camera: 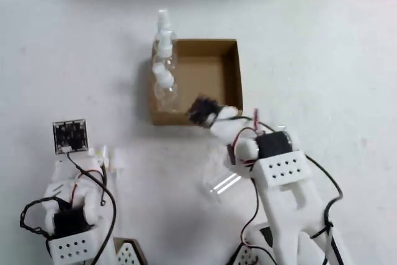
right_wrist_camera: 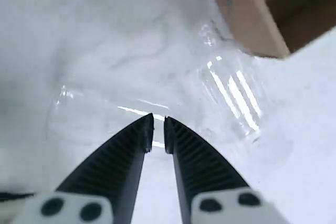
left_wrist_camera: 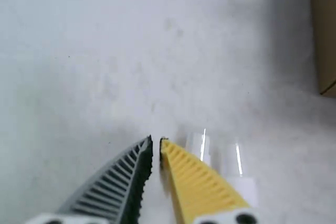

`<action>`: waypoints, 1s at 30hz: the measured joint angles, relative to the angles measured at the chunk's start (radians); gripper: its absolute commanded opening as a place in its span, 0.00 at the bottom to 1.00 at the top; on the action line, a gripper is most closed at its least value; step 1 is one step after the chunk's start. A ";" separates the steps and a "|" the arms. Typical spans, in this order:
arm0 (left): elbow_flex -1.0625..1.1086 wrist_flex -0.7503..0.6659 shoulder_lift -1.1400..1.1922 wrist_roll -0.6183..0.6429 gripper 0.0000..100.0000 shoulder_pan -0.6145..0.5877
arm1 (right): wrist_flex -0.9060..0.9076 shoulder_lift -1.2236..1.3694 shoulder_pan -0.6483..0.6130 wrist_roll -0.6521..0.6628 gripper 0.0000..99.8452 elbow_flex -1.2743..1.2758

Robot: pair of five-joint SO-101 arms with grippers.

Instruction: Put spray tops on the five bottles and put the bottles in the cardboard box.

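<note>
The cardboard box [camera: 232, 72] sits open at mid-table. Several clear bottles with white spray tops [camera: 164, 60] stand along its left wall. A clear bottle without a top [camera: 221, 181] lies on the table in front of the box. In the right wrist view my right gripper [right_wrist_camera: 158, 121] is shut just above this bottle [right_wrist_camera: 226, 93], with nothing between its black fingers and a box corner [right_wrist_camera: 247, 19] beyond. My left gripper [left_wrist_camera: 156, 142] is shut over bare table. Two white spray tops [left_wrist_camera: 202, 145] lie right beside its yellow finger [left_wrist_camera: 184, 171], also seen in the high view as spray tops [camera: 111, 158].
The right arm [camera: 279, 172] reaches from the near edge toward the box's front right corner. The left arm [camera: 71, 215] stays at the near left. White table [camera: 322, 60] lies open on both sides of the box.
</note>
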 measured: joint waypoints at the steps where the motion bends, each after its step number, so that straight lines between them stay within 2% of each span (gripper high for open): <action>1: 0.000 0.000 0.000 0.000 0.03 0.000 | 0.000 0.000 0.014 -0.064 0.02 0.000; 5: 0.000 0.000 0.000 0.000 0.03 0.000 | 0.000 -0.011 0.032 -0.301 0.04 0.000; 10: 0.000 0.000 0.000 0.000 0.03 0.000 | 0.005 -0.012 0.040 -0.505 0.14 0.002; 16: 0.000 0.000 0.000 0.000 0.03 0.000 | 0.018 -0.012 0.037 -0.758 0.16 0.002; 22: 0.000 0.000 0.000 0.000 0.03 0.000 | 0.018 -0.012 0.035 -0.868 0.29 0.002; 25: 0.000 0.000 0.000 0.000 0.03 0.000 | 0.020 -0.012 0.037 -0.945 0.31 0.002; 30: 0.000 0.000 0.000 0.000 0.03 0.000 | 0.031 0.005 0.037 -0.973 0.31 0.002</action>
